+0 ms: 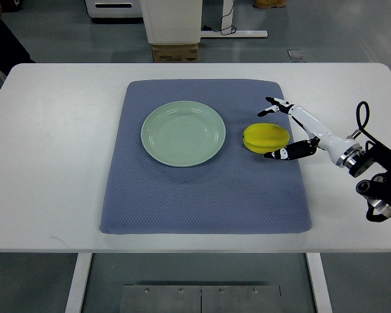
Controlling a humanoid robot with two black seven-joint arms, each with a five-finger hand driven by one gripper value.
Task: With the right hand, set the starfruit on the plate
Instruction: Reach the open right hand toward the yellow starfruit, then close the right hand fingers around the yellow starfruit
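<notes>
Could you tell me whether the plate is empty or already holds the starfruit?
Empty. The green plate shows only bare surface, while the starfruit lies on the blue mat to its right, between the right hand's spread fingers.

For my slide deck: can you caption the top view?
Right hand open around the starfruit on the blue mat, beside the empty green plate.

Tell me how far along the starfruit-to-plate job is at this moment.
Nothing is done yet: the round pale green plate sits bare on the blue-grey cloth mat. In hand: the right robot hand has its fingers spread around the yellow starfruit, which lies on the mat right of the plate, not yet gripped or lifted. Left: closing, lifting, carrying to the plate, releasing.
</notes>
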